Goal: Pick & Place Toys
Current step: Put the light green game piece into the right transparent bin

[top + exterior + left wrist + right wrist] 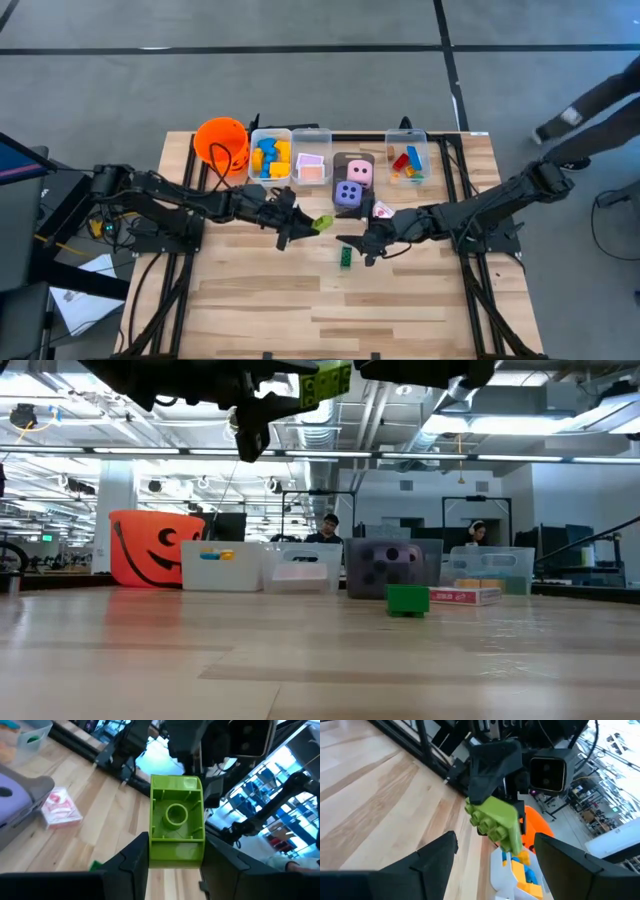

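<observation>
The left claw is clamped on a light green block, held high above the desk. The right claw is spread wide and empty, facing it. A dark green block lies loose on the desk, unsorted. Beyond, dice and bins are ranged along the far edge.

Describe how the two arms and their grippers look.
Both arms are dark, jointed links with black cables running along them. The left gripper and right gripper each end in two flat, angular black fingers. A boxy black camera unit sits on the left wrist.
</observation>
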Controlling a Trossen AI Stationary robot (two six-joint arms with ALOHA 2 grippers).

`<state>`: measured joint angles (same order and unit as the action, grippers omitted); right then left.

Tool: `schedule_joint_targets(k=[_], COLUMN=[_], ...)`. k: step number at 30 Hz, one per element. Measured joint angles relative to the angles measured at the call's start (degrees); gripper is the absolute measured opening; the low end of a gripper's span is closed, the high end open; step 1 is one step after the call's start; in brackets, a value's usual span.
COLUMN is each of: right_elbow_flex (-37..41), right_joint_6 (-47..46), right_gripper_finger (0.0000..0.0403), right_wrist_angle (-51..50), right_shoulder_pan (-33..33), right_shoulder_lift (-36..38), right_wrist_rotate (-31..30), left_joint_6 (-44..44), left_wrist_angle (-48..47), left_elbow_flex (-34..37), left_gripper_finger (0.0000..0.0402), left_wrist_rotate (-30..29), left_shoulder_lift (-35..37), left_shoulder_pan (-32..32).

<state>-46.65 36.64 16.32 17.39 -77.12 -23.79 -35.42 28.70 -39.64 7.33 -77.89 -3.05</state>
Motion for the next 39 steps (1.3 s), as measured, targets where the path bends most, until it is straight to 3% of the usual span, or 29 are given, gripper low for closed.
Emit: schedule_joint_targets(k=[15,29,34,39], right_elbow_flex=[0.00,0.02,0.02,0.02], right_joint_6=[1.50,0.86,0.88,0.97], right_gripper_finger=[0.0266,0.0261,0.0232,0.0170], right_wrist_angle=[3.63,2.11,1.94,1.63], right_shoulder_pan=[-0.60,-1.07,-0.92,-0.86], right_shoulder_lift=[0.00,0.00,-0.02,-0.02], right_wrist_rotate=[1.73,1.68,1.68,1.95], left_joint_6=[0.00,0.50,0.57,0.48], left_wrist_angle=[5.97,7.37,5.80,5.59], left_elbow_flex=[-2.19,-6.93,-6.91,-6.91], left_gripper_finger=[0.0135,0.0135,0.0135,0.0135], left_wrist_rotate=[-1.40,3.29,3.32,3.68], left_shoulder_lift=[-4.85,-8.83,-8.76,-8.74], left_shoulder_pan=[-0.13,-0.74,-0.74,-0.72])
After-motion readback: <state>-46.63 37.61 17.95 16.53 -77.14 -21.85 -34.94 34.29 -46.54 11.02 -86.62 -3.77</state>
